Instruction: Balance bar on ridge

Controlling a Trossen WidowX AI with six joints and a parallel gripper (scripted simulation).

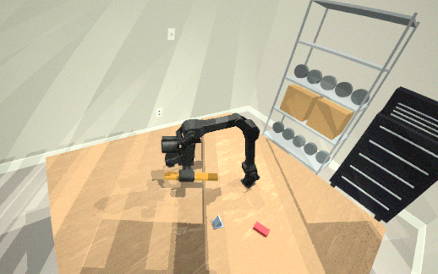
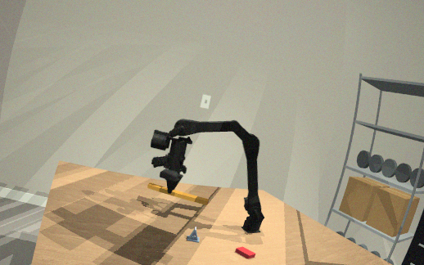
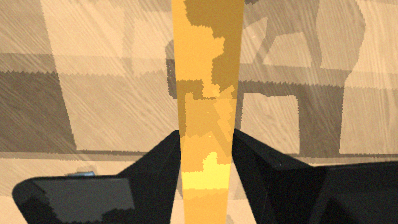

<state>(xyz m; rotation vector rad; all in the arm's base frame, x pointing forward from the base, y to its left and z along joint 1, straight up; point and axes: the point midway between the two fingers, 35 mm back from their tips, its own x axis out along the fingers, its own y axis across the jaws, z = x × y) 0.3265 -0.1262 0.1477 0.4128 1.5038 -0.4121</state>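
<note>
- The yellow bar (image 1: 191,176) sits clamped near its middle between the gripper (image 1: 185,176) fingers, which are closed tight on its sides; the wrist view shows the bar (image 3: 206,100) running straight out between the dark fingers.
- The bar appears to be low over the wooden table (image 1: 335,211); whether it is lifted clear cannot be told.
- The ridge (image 1: 217,222), a small blue wedge, stands nearer the camera than the bar and well apart from it, so the carry, the placing and the release all appear to remain.
- A red block (image 1: 261,229) lies just beside the ridge, on the side away from the bar; it may crowd one end of the bar at set-down.
- Beyond the table, well apart from the bar, stand a grey shelf rack (image 1: 398,55) and a black drawer cabinet (image 1: 436,169).
</note>
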